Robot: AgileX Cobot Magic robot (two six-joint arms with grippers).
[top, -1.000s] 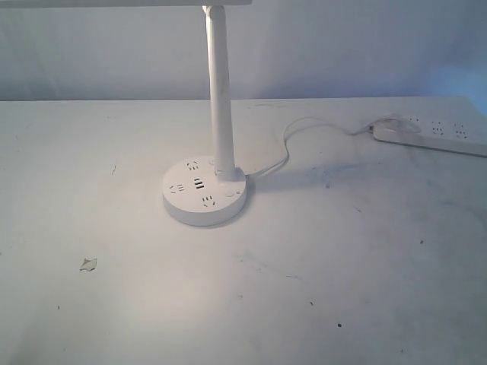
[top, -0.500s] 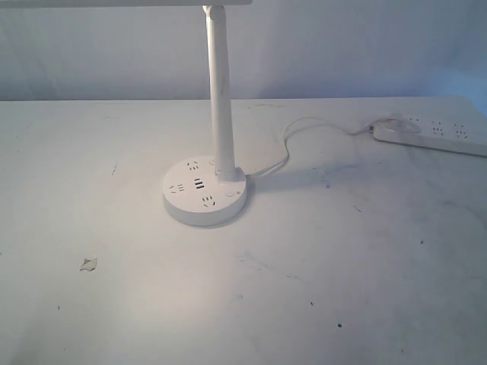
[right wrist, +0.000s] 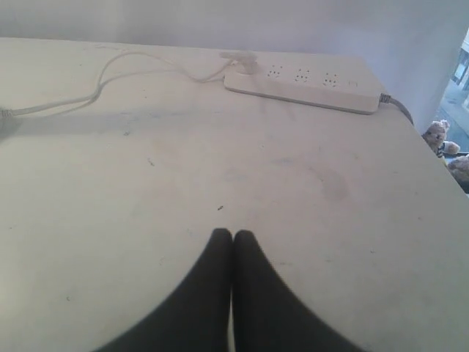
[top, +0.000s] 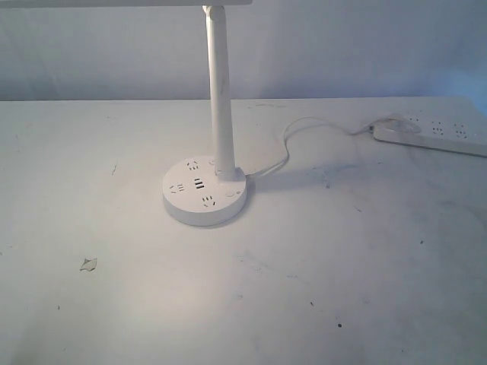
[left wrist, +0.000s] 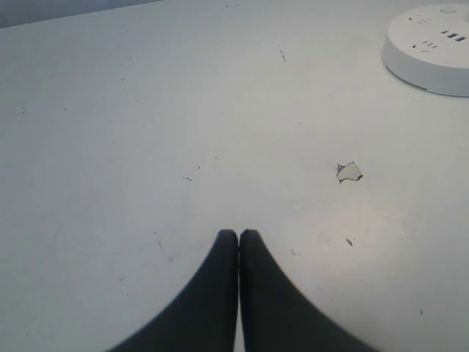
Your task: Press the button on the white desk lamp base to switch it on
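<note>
The white desk lamp base (top: 204, 199) stands mid-table with its slim pole (top: 221, 99) rising out of the top of the exterior view. Dark socket holes and USB slots mark its top. A faint small round button (top: 228, 195) sits near the pole's foot on the right side. A bright patch of light lies on the table in front of the base. Neither gripper shows in the exterior view. My left gripper (left wrist: 239, 233) is shut and empty over bare table, with the lamp base (left wrist: 432, 44) far off. My right gripper (right wrist: 233, 233) is shut and empty.
A long white power strip (top: 434, 137) lies at the back right, also in the right wrist view (right wrist: 304, 82). A thin white cable (top: 283, 148) runs from it to the lamp base. A small torn scrap (top: 89, 264) lies front left. The table edge (right wrist: 432, 169) is near the strip.
</note>
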